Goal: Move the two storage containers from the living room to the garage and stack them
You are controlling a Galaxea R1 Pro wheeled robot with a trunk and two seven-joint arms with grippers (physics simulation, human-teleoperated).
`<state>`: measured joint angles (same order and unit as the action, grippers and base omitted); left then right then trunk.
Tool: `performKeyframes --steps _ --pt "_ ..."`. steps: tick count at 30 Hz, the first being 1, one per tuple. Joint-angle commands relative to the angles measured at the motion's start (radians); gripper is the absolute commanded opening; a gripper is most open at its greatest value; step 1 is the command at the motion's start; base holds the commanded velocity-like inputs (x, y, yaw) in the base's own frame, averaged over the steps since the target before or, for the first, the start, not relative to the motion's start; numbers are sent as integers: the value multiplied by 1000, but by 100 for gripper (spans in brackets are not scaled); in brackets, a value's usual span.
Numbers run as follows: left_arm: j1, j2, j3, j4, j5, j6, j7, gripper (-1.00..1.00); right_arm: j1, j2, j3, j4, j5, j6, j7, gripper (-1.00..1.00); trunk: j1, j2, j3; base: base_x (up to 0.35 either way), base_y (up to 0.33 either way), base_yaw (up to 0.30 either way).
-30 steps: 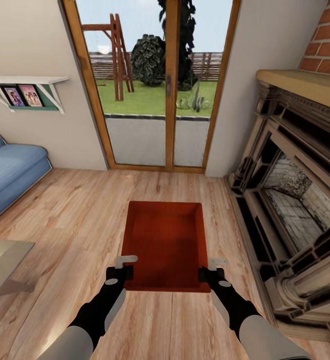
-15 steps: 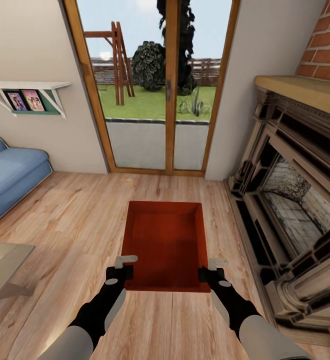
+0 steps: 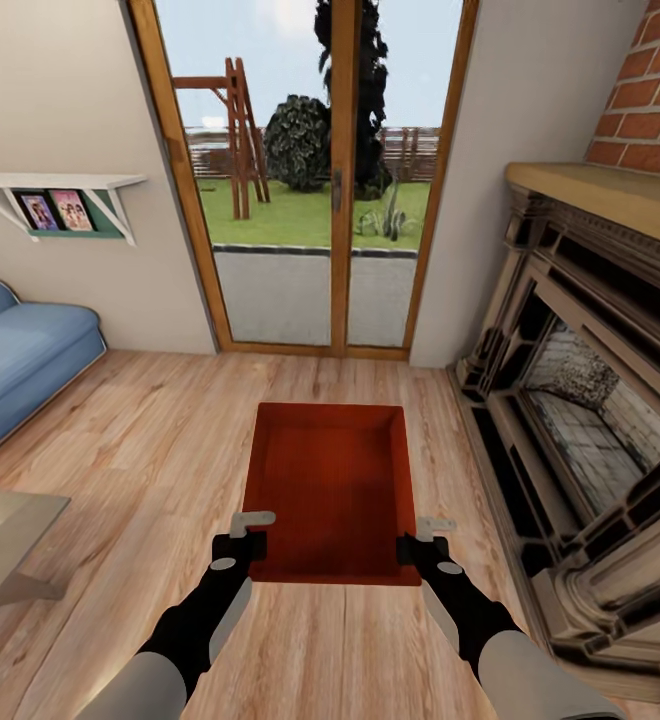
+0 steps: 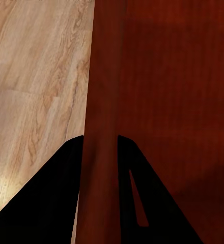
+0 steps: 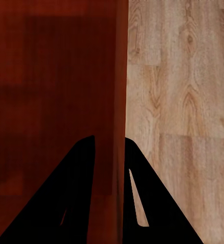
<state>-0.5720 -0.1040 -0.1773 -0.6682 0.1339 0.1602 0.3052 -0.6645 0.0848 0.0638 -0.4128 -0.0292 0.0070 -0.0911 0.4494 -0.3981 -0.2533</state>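
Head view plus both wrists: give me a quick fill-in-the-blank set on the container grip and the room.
1. The storage container is gripped by ____ grippers, the left gripper and the right gripper.
2. Each gripper's jaws straddle a ____ of the container.
3. The fireplace is on the robot's ____ side.
4. The floor under the container is light ____.

Missing words: both; wall; right; wood

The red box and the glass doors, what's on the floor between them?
Nothing. In the head view, only bare wood plank floor stretches from the storage container to the glass doors. The left gripper and right gripper hold the container's sides.
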Motion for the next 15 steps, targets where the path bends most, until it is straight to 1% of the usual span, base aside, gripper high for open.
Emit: performKeyframes --steps 1,15 --pt "0 1 -7 11 9 7 21 -100 -1 0 -1 -9 8 1 -53 -100 1 -2 0 0 0 0" --pt "0 1 -7 12 9 7 21 -100 -1 0 0 -9 8 1 -53 -100 1 -2 21 0 0 0"
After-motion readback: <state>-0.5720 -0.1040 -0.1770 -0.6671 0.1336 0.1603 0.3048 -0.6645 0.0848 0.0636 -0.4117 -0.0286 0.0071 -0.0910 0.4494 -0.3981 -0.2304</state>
